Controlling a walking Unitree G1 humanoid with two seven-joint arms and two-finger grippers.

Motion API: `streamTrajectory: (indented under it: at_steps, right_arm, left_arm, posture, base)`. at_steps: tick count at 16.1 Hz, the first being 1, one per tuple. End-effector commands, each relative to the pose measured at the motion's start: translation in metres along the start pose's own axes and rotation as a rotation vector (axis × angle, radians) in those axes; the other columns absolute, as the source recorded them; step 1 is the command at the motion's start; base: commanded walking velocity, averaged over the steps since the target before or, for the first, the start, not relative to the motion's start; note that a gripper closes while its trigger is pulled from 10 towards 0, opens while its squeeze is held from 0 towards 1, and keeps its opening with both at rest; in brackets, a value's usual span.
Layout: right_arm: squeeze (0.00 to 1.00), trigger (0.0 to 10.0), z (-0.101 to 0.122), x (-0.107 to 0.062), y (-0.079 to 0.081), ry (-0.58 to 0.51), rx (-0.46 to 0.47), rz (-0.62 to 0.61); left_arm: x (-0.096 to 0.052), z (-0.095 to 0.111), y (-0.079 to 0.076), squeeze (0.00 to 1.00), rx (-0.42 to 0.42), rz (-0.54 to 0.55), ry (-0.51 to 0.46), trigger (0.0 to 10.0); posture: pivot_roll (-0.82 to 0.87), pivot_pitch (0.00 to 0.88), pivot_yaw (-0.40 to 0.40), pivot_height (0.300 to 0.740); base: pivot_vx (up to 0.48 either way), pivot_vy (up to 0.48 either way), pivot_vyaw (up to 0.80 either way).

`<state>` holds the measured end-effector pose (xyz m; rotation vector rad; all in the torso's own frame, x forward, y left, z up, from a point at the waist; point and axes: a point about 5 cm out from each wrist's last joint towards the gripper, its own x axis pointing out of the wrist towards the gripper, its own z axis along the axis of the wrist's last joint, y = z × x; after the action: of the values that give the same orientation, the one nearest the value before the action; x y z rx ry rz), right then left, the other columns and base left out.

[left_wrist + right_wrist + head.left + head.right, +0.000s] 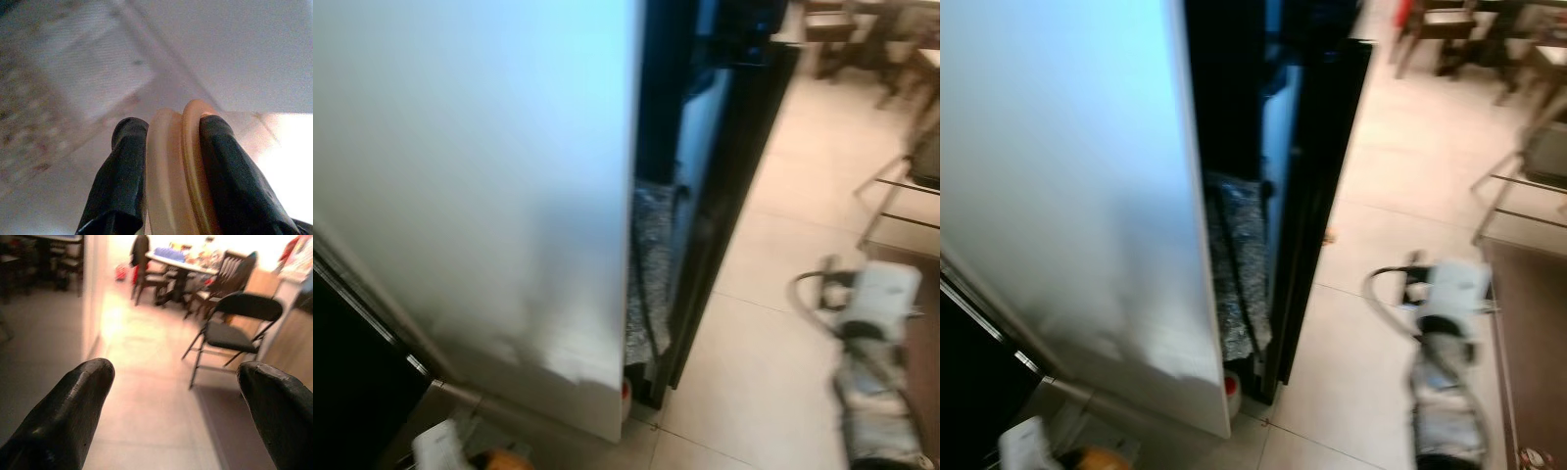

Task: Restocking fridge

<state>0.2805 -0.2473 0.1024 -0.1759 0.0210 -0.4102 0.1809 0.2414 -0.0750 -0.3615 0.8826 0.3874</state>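
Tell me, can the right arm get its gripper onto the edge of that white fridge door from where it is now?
Probably not yet. The right gripper is open but points at a folding chair and floor tiles, while the white fridge door is off to the robot's left.

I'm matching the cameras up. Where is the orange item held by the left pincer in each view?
Left eye view: the orange item sits at the bottom edge, left of centre, below the white fridge door.
Right eye view: bottom edge again, further left.
Left wrist view: centre bottom, clamped in the left pincer.
Right wrist view: this one faces a black folding chair instead.
Shared landmark: the pale tiled floor.
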Motion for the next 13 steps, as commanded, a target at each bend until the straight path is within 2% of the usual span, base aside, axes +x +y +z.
streamTrajectory:
  at_steps: [1, 4, 8, 11, 12, 13]
  right_arm:
    - [0.00, 10.0, 0.002, -0.004, 0.000, -0.009, 0.007, 0.006]
    - [0.00, 10.0, -0.006, -0.014, -0.004, 0.026, -0.002, -0.020]
    - [0.00, 10.0, -0.005, -0.025, 0.026, 0.064, 0.025, 0.154]
    - [0.00, 10.0, -0.003, -0.031, 0.034, 0.087, 0.036, 0.218]
    - [0.00, 10.0, 0.001, -0.036, 0.048, 0.097, 0.034, 0.347]
    - [0.00, 10.0, 0.005, -0.039, 0.057, 0.098, 0.033, 0.405]
  left_arm:
    - [-0.002, -0.008, 0.006, 0.00, 0.016, 0.016, 0.039, 10.0]
    - [-0.002, -0.009, 0.006, 0.00, 0.019, 0.019, 0.041, 10.0]
    - [-0.002, -0.009, 0.005, 0.00, 0.020, 0.017, 0.043, 10.0]
    - [-0.002, -0.009, 0.005, 0.00, 0.021, 0.021, 0.042, 10.0]
    - [-0.002, -0.009, 0.005, 0.00, 0.022, 0.021, 0.042, 10.0]
    - [-0.002, -0.009, 0.005, 0.00, 0.021, 0.021, 0.042, 10.0]
  posture:
    - [-0.22, 0.042, 0.014, 0.740]
    - [-0.23, 0.044, 0.014, 0.740]
    - [-0.22, 0.042, 0.006, 0.740]
    - [-0.22, 0.043, 0.005, 0.740]
    - [-0.22, 0.042, 0.004, 0.740]
    - [-0.22, 0.042, 0.003, 0.740]
  base:
    - [0.000, 0.000, 0.00]
    - [0.000, 0.000, 0.00]
    - [0.000, 0.000, 0.00]
    - [0.000, 0.000, 0.00]
    - [0.000, 0.000, 0.00]
    - [0.000, 0.000, 0.00]
